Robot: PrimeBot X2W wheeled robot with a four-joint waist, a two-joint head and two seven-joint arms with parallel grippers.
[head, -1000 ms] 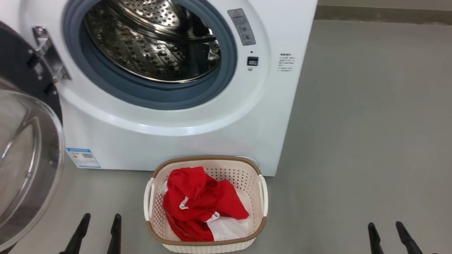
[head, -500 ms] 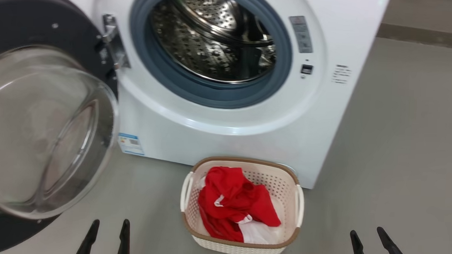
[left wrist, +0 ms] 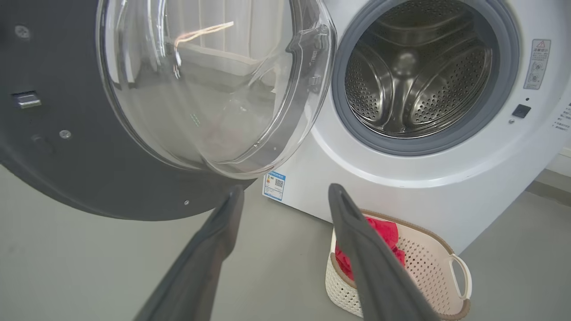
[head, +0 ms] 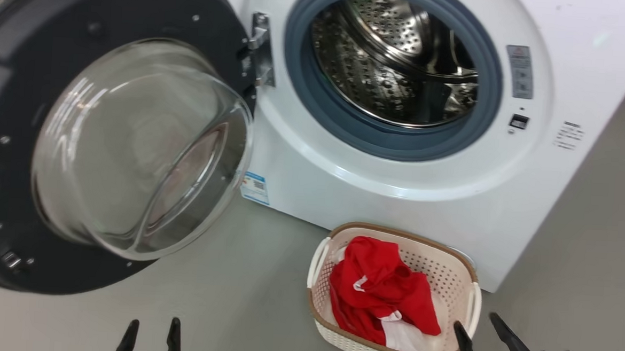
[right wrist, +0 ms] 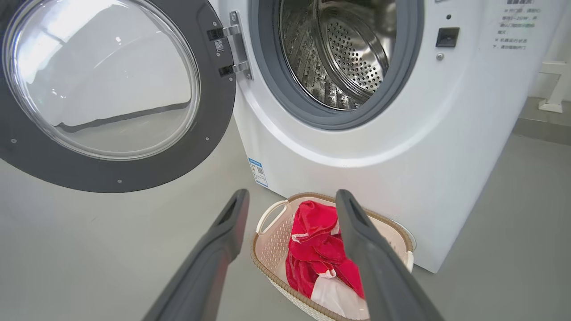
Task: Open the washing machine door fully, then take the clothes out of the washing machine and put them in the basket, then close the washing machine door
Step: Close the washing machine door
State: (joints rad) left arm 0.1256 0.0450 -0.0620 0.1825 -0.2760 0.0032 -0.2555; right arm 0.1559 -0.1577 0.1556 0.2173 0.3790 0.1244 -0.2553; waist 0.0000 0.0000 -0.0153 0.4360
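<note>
The washing machine door (head: pixel 132 150) stands swung wide to the left on its hinge (head: pixel 260 49), glass bowl facing out, and bare grey floor (head: pixel 231 299) lies open between it and the basket (head: pixel 367 348). The washing machine (head: pixel 396 201) mouth is uncovered; inside the grey rubber ring (head: pixel 399 145) the steel drum (head: pixel 398 62) shows bare metal. The left tool (head: pixel 154 322) hangs low over the floor below the door, fingers spread, holding nothing. The right tool (head: pixel 475 320) is spread too and empty, its inner finger crossing the basket's near right corner in the head view; contact cannot be told. The basket sits on the floor just before the machine's front, the red and white clothes (head: pixel 381 297) heaped inside.
</note>
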